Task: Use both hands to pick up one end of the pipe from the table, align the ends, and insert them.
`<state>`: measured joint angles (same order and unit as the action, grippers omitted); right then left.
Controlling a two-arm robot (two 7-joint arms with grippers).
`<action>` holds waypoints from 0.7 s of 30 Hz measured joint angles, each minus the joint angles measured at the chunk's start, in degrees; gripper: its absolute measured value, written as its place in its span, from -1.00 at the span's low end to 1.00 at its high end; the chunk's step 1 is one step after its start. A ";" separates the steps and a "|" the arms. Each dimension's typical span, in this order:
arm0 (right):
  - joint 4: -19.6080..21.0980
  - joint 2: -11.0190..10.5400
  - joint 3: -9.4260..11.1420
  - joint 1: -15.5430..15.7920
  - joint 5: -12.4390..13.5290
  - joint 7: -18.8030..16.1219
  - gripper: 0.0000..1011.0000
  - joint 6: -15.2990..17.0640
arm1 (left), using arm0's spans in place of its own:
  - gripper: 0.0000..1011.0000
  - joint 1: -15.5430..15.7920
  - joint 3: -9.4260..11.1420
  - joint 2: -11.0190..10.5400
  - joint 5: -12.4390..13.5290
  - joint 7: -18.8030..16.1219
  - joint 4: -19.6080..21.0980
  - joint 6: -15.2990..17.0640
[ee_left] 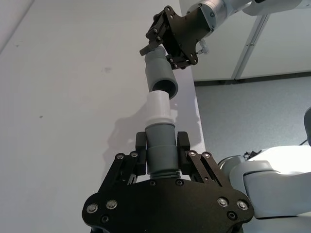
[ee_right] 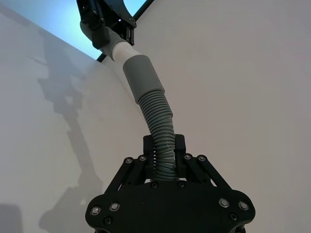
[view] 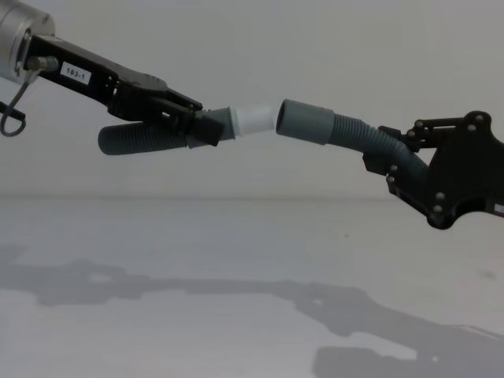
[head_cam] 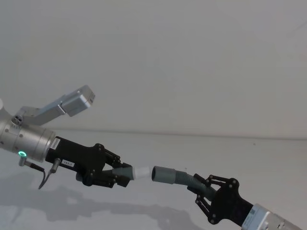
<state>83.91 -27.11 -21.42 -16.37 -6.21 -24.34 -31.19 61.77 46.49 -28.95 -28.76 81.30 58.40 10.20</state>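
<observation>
Holding both grippers' fingers clamped on their hoses, I'd square the white spigot (view: 253, 120) to the socket cuff (view: 305, 122) before pushing.

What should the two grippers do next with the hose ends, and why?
Probably ease the two pieces straight together. The left gripper holds the piece with the white spigot; the right gripper holds the ribbed hose behind the grey socket cuff. Both are off the table, the tip at the cuff's mouth, roughly in line, not yet seated.
</observation>
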 joint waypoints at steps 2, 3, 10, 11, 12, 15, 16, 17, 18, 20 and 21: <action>-0.04 0.01 -0.01 -0.02 -0.05 0.04 -0.57 0.00 | -0.33 0.07 0.12 -0.03 0.00 0.02 0.00 0.04; -0.04 0.01 -0.01 -0.02 -0.05 0.04 -0.57 0.00 | -0.33 0.11 0.21 -0.06 -0.02 0.04 0.00 0.09; -0.12 0.04 -0.06 -0.05 -0.25 0.19 -0.57 0.40 | -0.33 0.30 0.63 -0.24 -0.18 0.06 0.17 0.37; -0.13 0.04 -0.07 -0.06 -0.29 0.21 -0.57 0.47 | -0.33 0.33 0.69 -0.26 -0.20 0.06 0.22 0.40; -0.14 0.04 -0.08 -0.06 -0.38 0.23 -0.57 0.58 | -0.33 0.37 0.77 -0.29 -0.24 0.06 0.30 0.48; -0.17 0.03 -0.12 -0.08 -0.52 0.28 -0.57 0.73 | -0.33 0.42 0.91 -0.37 -0.28 0.06 0.40 0.55; -0.20 0.02 -0.17 -0.09 -0.60 0.32 -0.57 0.76 | -0.33 0.44 0.99 -0.41 -0.31 0.06 0.47 0.59; -0.21 0.01 -0.18 -0.10 -0.63 0.34 -0.57 0.76 | -0.33 0.46 1.03 -0.43 -0.32 0.06 0.50 0.62; -0.22 0.00 -0.20 -0.11 -0.70 0.37 -0.57 0.77 | -0.33 0.48 1.10 -0.45 -0.34 0.05 0.53 0.64; -0.29 -0.02 -0.25 -0.15 -0.88 0.43 -0.57 0.77 | -0.33 0.52 1.20 -0.48 -0.38 0.05 0.57 0.69; -0.31 -0.03 -0.27 -0.17 -0.94 0.45 -0.57 0.77 | -0.33 0.59 1.29 -0.52 -0.42 0.05 0.62 0.74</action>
<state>83.59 -27.14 -21.70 -16.54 -7.15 -23.89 -30.42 62.36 47.79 -29.48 -29.18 81.34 59.02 10.94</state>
